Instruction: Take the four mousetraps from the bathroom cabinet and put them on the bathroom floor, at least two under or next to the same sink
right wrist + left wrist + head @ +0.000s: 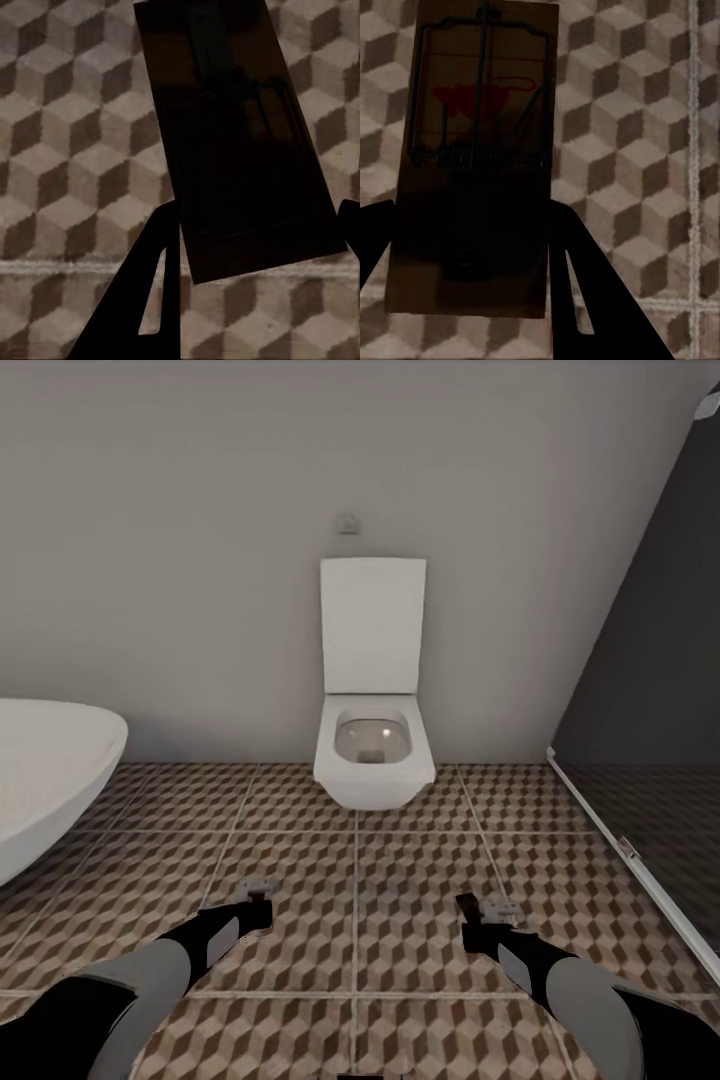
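My left gripper (pixel 256 905) is shut on a mousetrap (pixel 258 887), held well above the bathroom floor (pixel 400 920). In the left wrist view this mousetrap (pixel 480 150) is a brown wooden slab with a wire spring and a red print, clamped between the dark fingers (pixel 585 300). My right gripper (pixel 478 925) is shut on a second mousetrap (pixel 500 908), also well above the tiles. Seen from the right wrist, that mousetrap (pixel 240 142) is a dark tilted slab between the fingers (pixel 142 300), with cube-patterned floor (pixel 60 150) behind it.
A white wall-hung toilet (pixel 372 760) with its lid up stands straight ahead against the grey wall. A large white rounded tub or basin (pixel 45 780) juts in at the left. A dark glass shower screen (pixel 640 760) runs along the right.
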You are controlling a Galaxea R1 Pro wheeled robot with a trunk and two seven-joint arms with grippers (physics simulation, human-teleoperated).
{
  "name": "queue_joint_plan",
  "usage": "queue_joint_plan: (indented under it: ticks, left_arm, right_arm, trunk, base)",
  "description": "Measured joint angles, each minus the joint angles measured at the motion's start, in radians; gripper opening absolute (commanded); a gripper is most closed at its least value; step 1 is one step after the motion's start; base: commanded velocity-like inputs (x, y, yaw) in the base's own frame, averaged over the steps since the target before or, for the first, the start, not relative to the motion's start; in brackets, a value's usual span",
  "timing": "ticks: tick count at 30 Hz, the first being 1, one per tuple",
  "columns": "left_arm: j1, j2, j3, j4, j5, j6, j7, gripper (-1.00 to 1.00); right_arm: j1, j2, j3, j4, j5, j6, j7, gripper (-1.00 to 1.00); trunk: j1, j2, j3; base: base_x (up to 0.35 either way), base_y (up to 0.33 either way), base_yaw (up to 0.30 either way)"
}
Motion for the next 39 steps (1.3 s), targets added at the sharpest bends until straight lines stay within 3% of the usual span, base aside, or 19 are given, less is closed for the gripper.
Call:
queue_joint_plan:
  ticks: [14, 39]
  left_arm:
    - [0.0, 0.0, 0.0, -0.002, 0.0, -0.002, -0.001, -1.0]
    - [0.0, -0.01, 0.001, -0.004, 0.0, 0.001, -0.001, -1.0]
  right_arm:
    - [0.0, 0.0, 0.001, 0.0, 0.003, 0.0, 0.003, -1.0]
    - [0.0, 0.0, 0.002, 0.0, 0.007, 0.0, 0.007, -1.0]
  trunk:
    - [0.0, 0.0, 0.0]
    - [0.001, 0.0, 0.0]
  base:
    - [0.279, 0.077, 0.0]
    - [0.013, -0.056, 0.0]
